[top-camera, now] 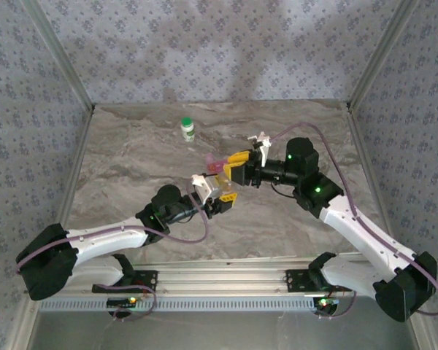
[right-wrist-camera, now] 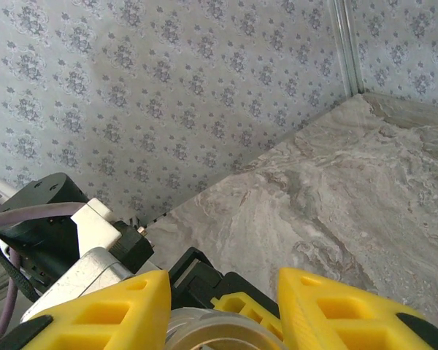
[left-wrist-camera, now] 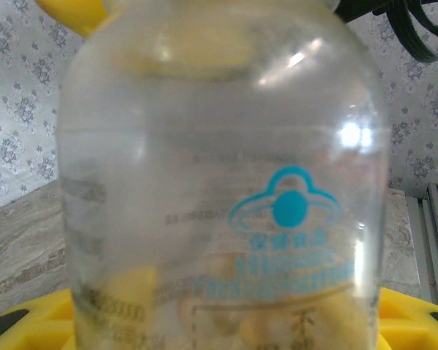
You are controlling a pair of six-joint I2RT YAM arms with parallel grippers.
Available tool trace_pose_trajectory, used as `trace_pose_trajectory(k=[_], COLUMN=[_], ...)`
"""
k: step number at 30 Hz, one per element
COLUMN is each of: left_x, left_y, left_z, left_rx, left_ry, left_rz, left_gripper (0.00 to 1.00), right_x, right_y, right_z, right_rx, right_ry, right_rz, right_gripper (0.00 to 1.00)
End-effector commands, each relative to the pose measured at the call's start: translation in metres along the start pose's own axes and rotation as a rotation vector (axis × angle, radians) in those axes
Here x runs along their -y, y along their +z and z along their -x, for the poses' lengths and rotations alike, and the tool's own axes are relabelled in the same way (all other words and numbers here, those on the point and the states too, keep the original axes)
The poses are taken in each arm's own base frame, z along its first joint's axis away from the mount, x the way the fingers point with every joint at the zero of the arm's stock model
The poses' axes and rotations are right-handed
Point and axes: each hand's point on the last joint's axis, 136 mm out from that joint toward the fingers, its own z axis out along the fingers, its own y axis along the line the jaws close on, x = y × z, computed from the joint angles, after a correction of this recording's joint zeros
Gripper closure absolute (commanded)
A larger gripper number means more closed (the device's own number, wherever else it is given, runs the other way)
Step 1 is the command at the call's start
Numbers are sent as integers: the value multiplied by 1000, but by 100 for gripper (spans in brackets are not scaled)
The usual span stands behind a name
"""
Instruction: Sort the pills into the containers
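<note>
Both arms meet over the middle of the marble-patterned tabletop. Left gripper reaches in from the near left, right gripper from the right, the two nearly nose to nose. Clear vial sits between them, off the tabletop. Left wrist view: vial very close to the lens, upright in frame, blue printed logo and blurred text on its wall; left fingers show as yellow at both bottom corners, flanking the vial base, so the left fingers are partly closed and gripping the vial body. Yellow shapes show through the glass low down; cannot tell whether they are contents or the fingers behind. Right wrist view: right fingers stand either side of the vial's round clear rim at the bottom edge and look pressed against it, i.e. closed on the vial's top end. The left arm's black and white wrist lies beyond them. Pink-and-clear pill case lies on the tabletop just behind the two grippers, partly hidden by them. White bottle with green cap stands upright farther back and to the left, well apart from both arms. Patterned walls enclose the workspace on three sides.
</note>
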Motion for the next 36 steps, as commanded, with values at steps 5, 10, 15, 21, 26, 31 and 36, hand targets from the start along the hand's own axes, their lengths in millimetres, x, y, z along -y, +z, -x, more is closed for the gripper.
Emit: trace_pose_trajectory(k=[5, 10, 15, 21, 26, 31, 36], left_x=[6, 8, 8, 10, 13, 17, 20], left_y=[1, 2, 2, 4, 8, 13, 15], left_z=[57, 56, 56, 54, 52, 48, 48], left_rx=[152, 148, 145, 139, 134, 119, 117], left_ry=[13, 9, 12, 11, 8, 11, 12], left_rz=[-28, -34, -28, -32, -39, -47, -53], left_gripper=[100, 100, 100, 100, 100, 100, 100], right_x=[-8, -11, -15, -16, -16, -15, -16], right_y=[-7, -9, -20, -27, -28, -23, -18], right_z=[-12, -4, 6, 7, 14, 22, 28], right_rx=[-42, -10, 48, 54, 94, 111, 118], right_ry=[40, 47, 15, -1, -10, -27, -34], right_rz=[13, 7, -31, -58, -64, -62, -44], right_gripper=[100, 100, 100, 100, 100, 100, 100])
